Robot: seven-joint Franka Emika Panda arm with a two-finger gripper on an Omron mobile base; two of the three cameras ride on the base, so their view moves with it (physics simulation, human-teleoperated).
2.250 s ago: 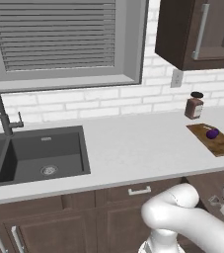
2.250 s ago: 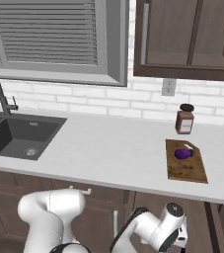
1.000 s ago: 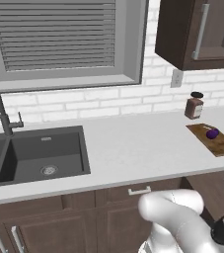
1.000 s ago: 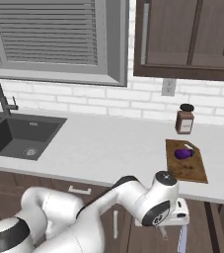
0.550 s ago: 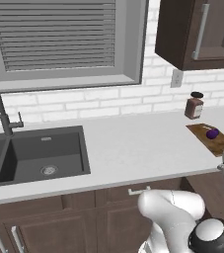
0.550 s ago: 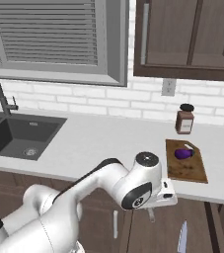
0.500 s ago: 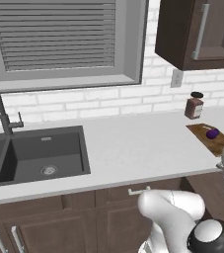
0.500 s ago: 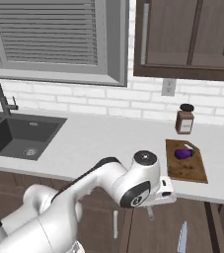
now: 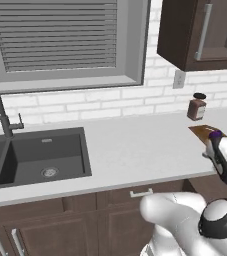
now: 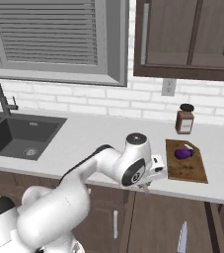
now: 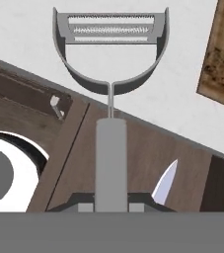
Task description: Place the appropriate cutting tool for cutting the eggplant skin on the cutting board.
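While the fingers [image 11: 111,205] are clamping the grey handle of a Y-shaped peeler [image 11: 110,74], its serrated blade is pointing out over the white tabletop [image 11: 133,94] in the hand view, close to the corner of the cutting board [image 11: 221,59]. In the right base view the arm is reaching across the tabletop's front edge, and the fingers [image 10: 145,187] are hanging just left of the cutting board [image 10: 185,168]. The eggplant [image 10: 183,153] is lying on the far part of that board, and a brown jar [image 10: 184,119] is standing behind it by the brick wall. A knife [image 10: 182,235] is showing below the tabletop, in front of the dark cabinet fronts. In the left base view the sink [image 9: 35,157] is sitting far to the left, well apart from the board.
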